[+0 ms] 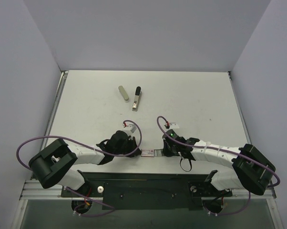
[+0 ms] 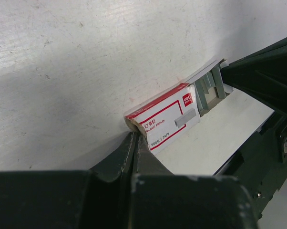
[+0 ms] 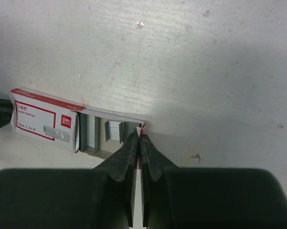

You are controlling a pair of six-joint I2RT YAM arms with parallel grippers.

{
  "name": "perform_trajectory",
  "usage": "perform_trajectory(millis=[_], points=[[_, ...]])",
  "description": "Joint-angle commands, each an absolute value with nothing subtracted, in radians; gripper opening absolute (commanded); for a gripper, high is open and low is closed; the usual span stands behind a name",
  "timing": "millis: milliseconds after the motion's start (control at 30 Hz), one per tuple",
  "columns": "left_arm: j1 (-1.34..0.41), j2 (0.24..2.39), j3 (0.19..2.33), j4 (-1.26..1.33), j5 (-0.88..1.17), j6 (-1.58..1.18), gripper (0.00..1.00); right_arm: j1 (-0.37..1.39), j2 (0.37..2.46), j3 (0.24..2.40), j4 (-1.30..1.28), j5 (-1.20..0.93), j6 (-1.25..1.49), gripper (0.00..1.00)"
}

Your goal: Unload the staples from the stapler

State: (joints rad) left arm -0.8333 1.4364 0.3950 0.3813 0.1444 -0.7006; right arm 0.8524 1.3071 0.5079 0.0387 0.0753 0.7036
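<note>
Both clamped shut on staple box (image 2: 165,114), left gripper (image 2: 134,137), right gripper (image 3: 139,138), scuffed white table (image 2: 62,57)

Table (image 1: 200,95): open ground at 3 and 9 o'clock. Stapler (image 1: 137,98) near 12, olive-grey bar (image 1: 123,93) just beside at its 10, narrow gap between. At 6, staple box (image 1: 148,153) spans the near edge, left gripper (image 2: 134,135) and right gripper (image 3: 140,138) pinching opposite ends, lane blocked. Walls (image 1: 148,33) at 9, 12, 3.
</note>
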Motion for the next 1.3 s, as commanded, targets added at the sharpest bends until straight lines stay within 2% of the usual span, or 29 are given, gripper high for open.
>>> perform_trajectory(millis=[0,567,667,1067,1267], points=[[-0.845,1.414,0.377,0.410,0.130,-0.707,0.00,0.876,1.310,0.520,0.034,0.104,0.732,0.00],[-0.853,1.373,0.354,0.400,0.118,-0.715,0.00,0.927,1.327,0.531,0.037,0.164,0.822,0.00],[-0.854,1.365,0.350,0.396,0.112,-0.713,0.00,0.928,1.310,0.535,0.022,0.167,0.818,0.10],[-0.854,1.333,0.347,0.362,0.100,-0.704,0.00,0.934,1.140,0.545,-0.115,0.244,0.816,0.38],[-0.854,1.318,0.345,0.354,0.095,-0.700,0.00,0.930,1.115,0.517,-0.081,0.190,0.827,0.54]])
